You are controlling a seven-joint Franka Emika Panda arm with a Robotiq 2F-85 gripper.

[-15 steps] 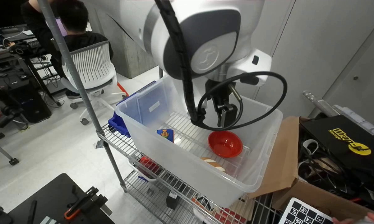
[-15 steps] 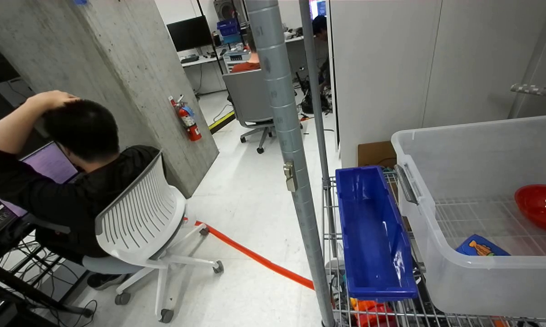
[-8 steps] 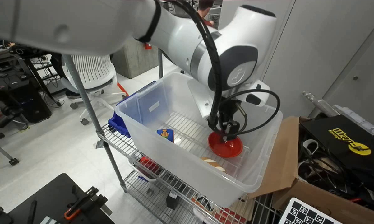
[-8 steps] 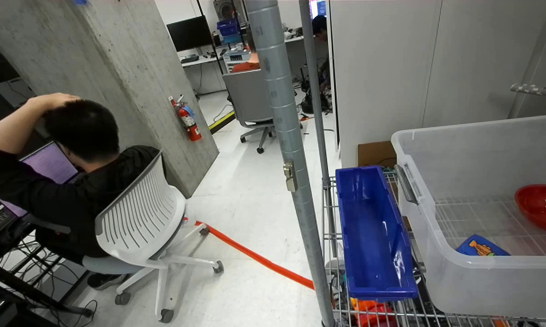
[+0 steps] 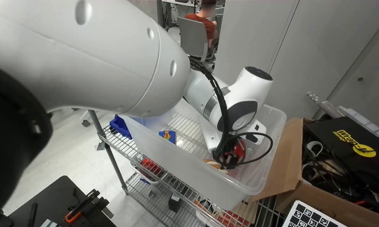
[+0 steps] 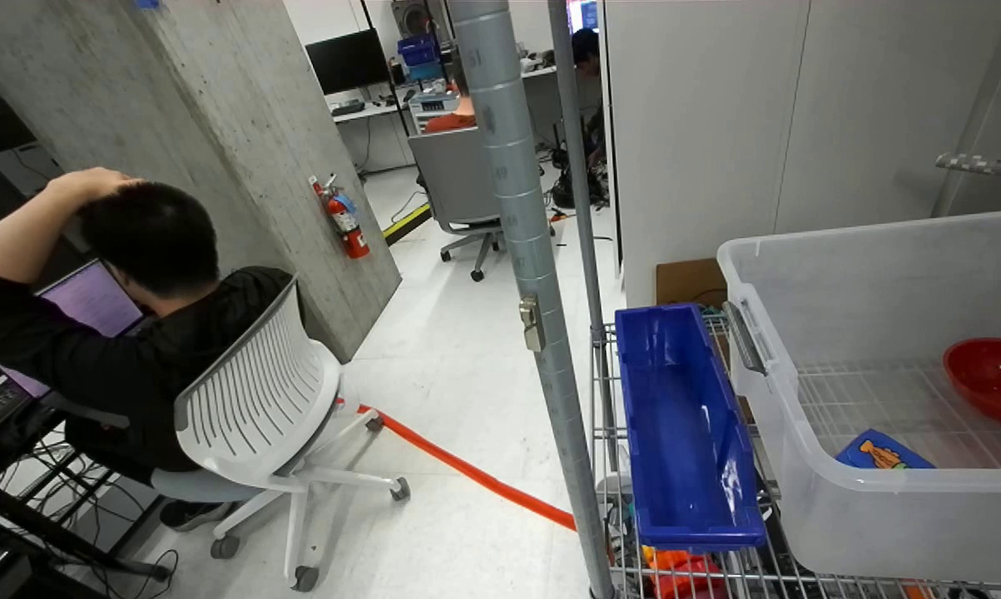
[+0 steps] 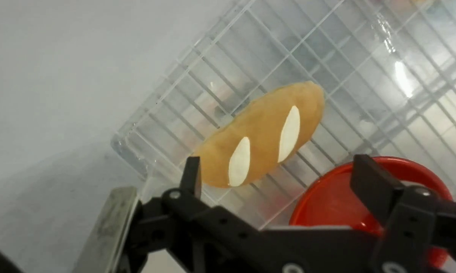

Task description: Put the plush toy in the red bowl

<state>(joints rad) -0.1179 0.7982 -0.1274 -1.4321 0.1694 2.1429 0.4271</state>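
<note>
Wrist view: your gripper (image 7: 276, 167) enters from the bottom of the frame, fingers (image 7: 375, 185) spread wide apart, with nothing in their hold. The toy (image 7: 264, 136), tan-orange with two pale marks, lies at mid-frame, slanting from lower left to upper right. You have it on the floor of the bin (image 5: 189, 170), outside the bowl (image 7: 332, 201). Its lower-left end shows right by the finger at the left of the frame; you cannot tell from this angle whether they touch. The bowl, red and open side up, sits at lower right, near the toy but apart from it; the finger at the right of the frame covers part of it.

In an exterior view, your arm (image 5: 113, 63) fills the upper left and slopes down into the bin, right of centre. There the gripper and the cable (image 5: 222, 101) mask much of the bowl and some of the toy.

In both exterior views, note the blue item (image 5: 168, 136) lying in the bin, well apart from the bowl, and the blue tray (image 6: 687, 416) at the left of the bin on the shelf (image 5: 126, 148). In an exterior view, an open box (image 5: 328, 195) stands at lower right.
</note>
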